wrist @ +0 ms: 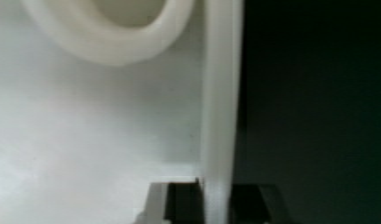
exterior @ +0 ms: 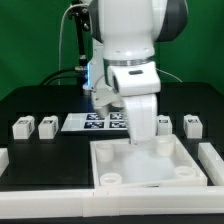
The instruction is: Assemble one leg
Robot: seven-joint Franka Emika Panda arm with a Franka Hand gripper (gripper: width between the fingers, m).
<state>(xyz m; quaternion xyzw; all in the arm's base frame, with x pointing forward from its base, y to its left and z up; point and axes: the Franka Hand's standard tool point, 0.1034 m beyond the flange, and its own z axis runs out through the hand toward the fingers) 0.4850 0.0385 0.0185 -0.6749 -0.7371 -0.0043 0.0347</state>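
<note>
Several legs, small white tagged blocks, stand on the black table in the exterior view: two at the left (exterior: 22,127) (exterior: 46,125) and two at the right (exterior: 165,123) (exterior: 192,124). My gripper (exterior: 143,141) is down on the far rim of the large white tray-like piece (exterior: 100,152), away from every leg. In the wrist view my gripper (wrist: 217,189) straddles the tray's thin upright wall (wrist: 219,100), with a dark finger (wrist: 178,205) pressed against each side. Four round corner sockets show on the tray's floor in the exterior view.
The marker board (exterior: 98,122) lies behind the tray, between the leg pairs. White barrier pieces stand at the left edge (exterior: 4,158), the right (exterior: 212,160) and along the front (exterior: 50,192). Cables hang behind the arm.
</note>
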